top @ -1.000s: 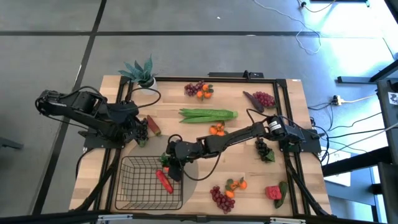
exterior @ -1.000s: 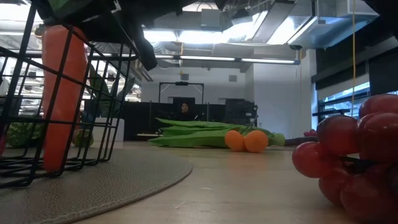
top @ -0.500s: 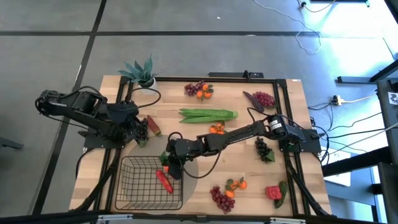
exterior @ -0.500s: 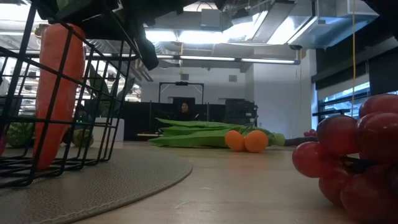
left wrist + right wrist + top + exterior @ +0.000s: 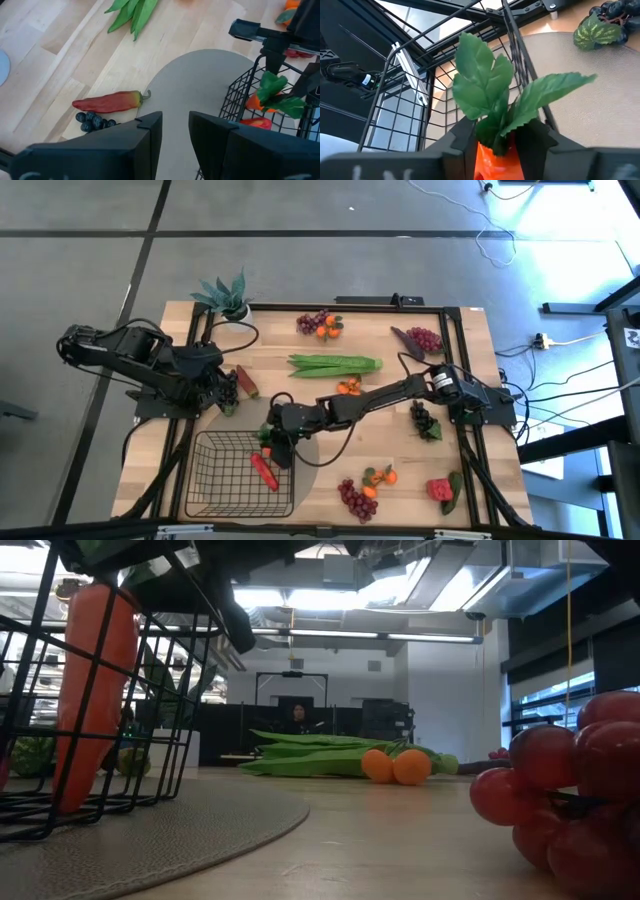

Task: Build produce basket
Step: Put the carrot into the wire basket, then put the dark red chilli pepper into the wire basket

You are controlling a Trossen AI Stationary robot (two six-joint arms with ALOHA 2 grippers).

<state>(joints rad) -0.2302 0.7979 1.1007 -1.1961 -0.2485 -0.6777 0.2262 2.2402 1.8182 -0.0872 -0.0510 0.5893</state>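
While the right gripper (image 5: 495, 142) pinches the carrot (image 5: 95, 690) at its leafy top inside the basket (image 5: 235, 475), release low; left gripper (image 5: 175, 130), slightly apart, waits beside the mat (image 5: 200, 85).

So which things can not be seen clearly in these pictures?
- Right tool, right wrist view: the carrot's leaves hide whether it grips; the picture's edge cuts the carrot.
- Basket, low view: the edge cuts its left and top.
- Grapes, low view: cut at the right, too close.
- Left tool, high view: too small to tell what it holds.
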